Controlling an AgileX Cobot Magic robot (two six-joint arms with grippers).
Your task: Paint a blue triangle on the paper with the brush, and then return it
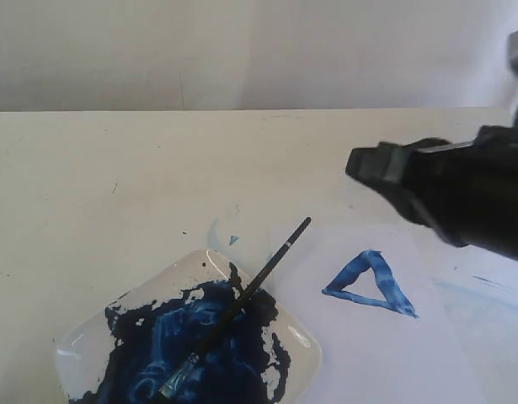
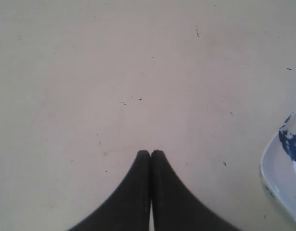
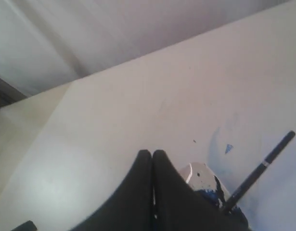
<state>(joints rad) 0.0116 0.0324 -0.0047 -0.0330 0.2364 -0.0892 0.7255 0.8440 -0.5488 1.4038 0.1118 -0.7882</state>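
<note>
Exterior: the brush (image 1: 237, 307) lies with its bristles in the dish (image 1: 302, 347), near left. Its handle slants over the far rim toward the paper (image 1: 368, 353), left of the triangle (image 1: 351, 272). It looks light, stiff and thin, probably paint-slick low down, so it is best pinched on the clean upper handle.

Left wrist: left jaws pressed together, holding nothing, above bare bench (image 2: 90, 72).

Right wrist: right jaws likewise closed and empty.

No writing is readable.
</note>
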